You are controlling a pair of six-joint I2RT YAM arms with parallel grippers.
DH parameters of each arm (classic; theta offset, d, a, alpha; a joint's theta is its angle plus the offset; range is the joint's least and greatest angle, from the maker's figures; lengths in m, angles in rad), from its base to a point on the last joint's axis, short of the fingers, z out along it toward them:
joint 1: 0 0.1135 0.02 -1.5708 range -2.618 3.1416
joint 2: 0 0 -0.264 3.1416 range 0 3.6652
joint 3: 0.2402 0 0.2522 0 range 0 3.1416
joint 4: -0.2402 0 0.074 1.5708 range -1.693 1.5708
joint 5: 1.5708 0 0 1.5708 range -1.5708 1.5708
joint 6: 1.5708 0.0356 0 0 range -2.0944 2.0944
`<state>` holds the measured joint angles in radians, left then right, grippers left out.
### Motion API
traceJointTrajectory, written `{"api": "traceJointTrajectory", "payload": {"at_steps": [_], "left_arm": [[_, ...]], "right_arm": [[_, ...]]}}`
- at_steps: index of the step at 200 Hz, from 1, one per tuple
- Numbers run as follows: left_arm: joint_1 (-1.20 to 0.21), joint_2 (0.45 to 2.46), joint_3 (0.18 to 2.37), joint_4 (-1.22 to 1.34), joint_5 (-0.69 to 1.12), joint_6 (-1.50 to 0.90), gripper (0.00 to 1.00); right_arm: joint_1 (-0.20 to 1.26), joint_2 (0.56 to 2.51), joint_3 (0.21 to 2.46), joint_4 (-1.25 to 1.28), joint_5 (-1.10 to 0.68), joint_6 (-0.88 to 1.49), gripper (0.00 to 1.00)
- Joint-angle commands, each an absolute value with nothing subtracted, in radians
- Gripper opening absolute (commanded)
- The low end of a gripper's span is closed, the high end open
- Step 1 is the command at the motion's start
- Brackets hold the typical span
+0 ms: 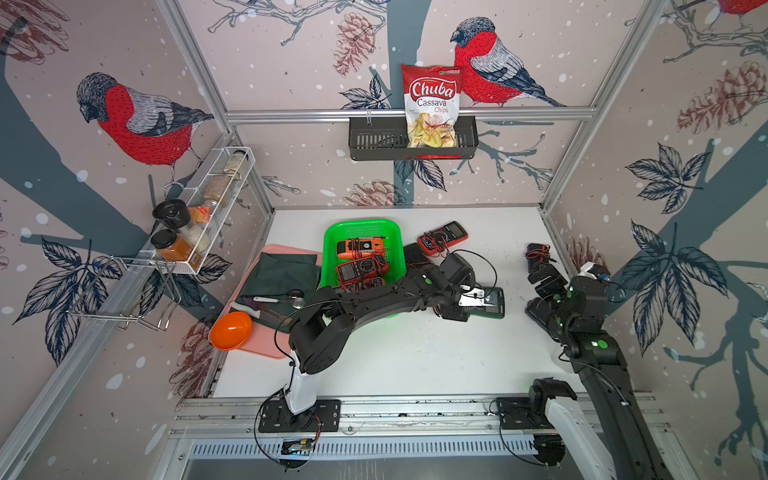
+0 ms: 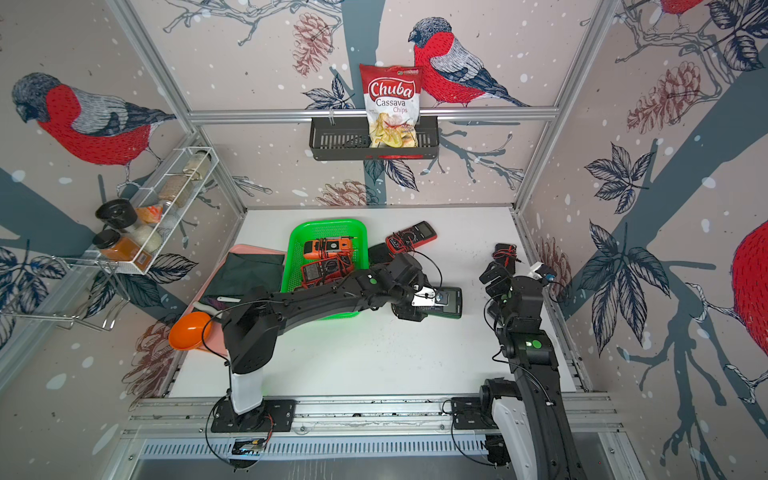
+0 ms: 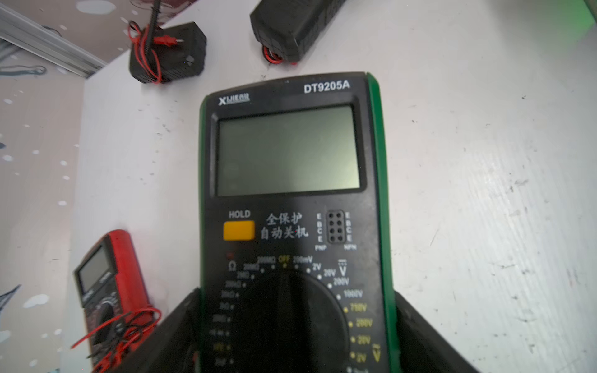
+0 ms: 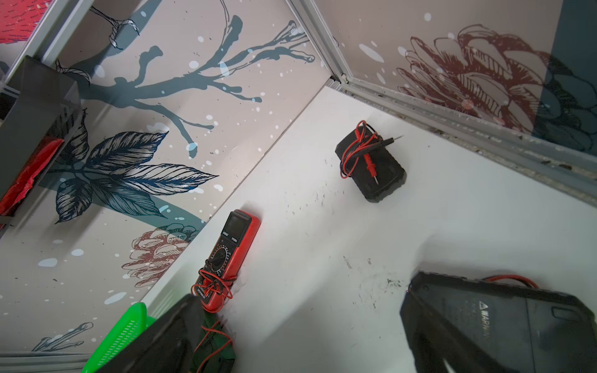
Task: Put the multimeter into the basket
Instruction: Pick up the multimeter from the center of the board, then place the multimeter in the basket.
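Observation:
A green-cased multimeter point(image 1: 492, 303) point(image 2: 451, 301) point(image 3: 290, 193) is held face up above the white table, just right of the bright green basket point(image 1: 361, 222) point(image 2: 328, 224) point(image 4: 119, 332). My left gripper point(image 1: 469, 301) point(image 2: 424, 301) point(image 3: 295, 297) is shut on its dial end, one finger against each long side. Two orange multimeters point(image 1: 359, 247) lie in the basket. My right gripper point(image 1: 542, 276) point(image 4: 300, 348) stands open over the table's right side, holding nothing.
A red multimeter point(image 1: 442, 239) point(image 4: 226, 255) lies to the right of the basket. A black one wrapped in leads point(image 1: 539, 251) point(image 4: 371, 168) sits at the back right. Another black one lies face down point(image 4: 500, 323) by my right gripper. A pink tray point(image 1: 266, 349) with an orange bowl point(image 1: 230, 330) is at the left.

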<state>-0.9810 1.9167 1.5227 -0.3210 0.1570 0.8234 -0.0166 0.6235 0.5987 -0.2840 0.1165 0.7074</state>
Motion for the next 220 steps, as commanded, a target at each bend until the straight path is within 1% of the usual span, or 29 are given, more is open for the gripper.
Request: {"api": "traceJointTrajectory", "payload": {"at_steps": [1, 29, 52, 84, 121, 174, 220], "left_arm": [[-0.919, 1.873, 1.561, -0.361, 0.181, 0.880, 0.00], [-0.811, 1.824, 1.562, -0.377, 0.188, 0.936, 0.00], [-0.696, 1.810, 1.574, -0.395, 0.202, 0.974, 0.00], [-0.532, 1.820, 1.579, -0.385, 0.285, 1.037, 0.00], [-0.387, 1.864, 1.637, -0.410, 0.385, 1.064, 0.00], [-0.274, 1.944, 1.701, -0.455, 0.411, 1.071, 0.00], [-0.206, 1.980, 1.683, -0.453, 0.467, 1.109, 0.00]], "right_arm": [[-0.018, 0.614, 0.614, -0.310, 0.130, 0.676, 1.00], [-0.016, 0.611, 0.609, -0.313, 0.107, 0.659, 1.00], [-0.012, 0.611, 0.603, -0.315, 0.104, 0.653, 1.00], [0.000, 0.611, 0.592, -0.304, 0.102, 0.660, 1.00], [0.016, 0.612, 0.582, -0.290, 0.108, 0.675, 1.00], [0.034, 0.630, 0.571, -0.277, 0.116, 0.692, 1.00], [0.057, 0.656, 0.563, -0.254, 0.118, 0.704, 1.00]]}}
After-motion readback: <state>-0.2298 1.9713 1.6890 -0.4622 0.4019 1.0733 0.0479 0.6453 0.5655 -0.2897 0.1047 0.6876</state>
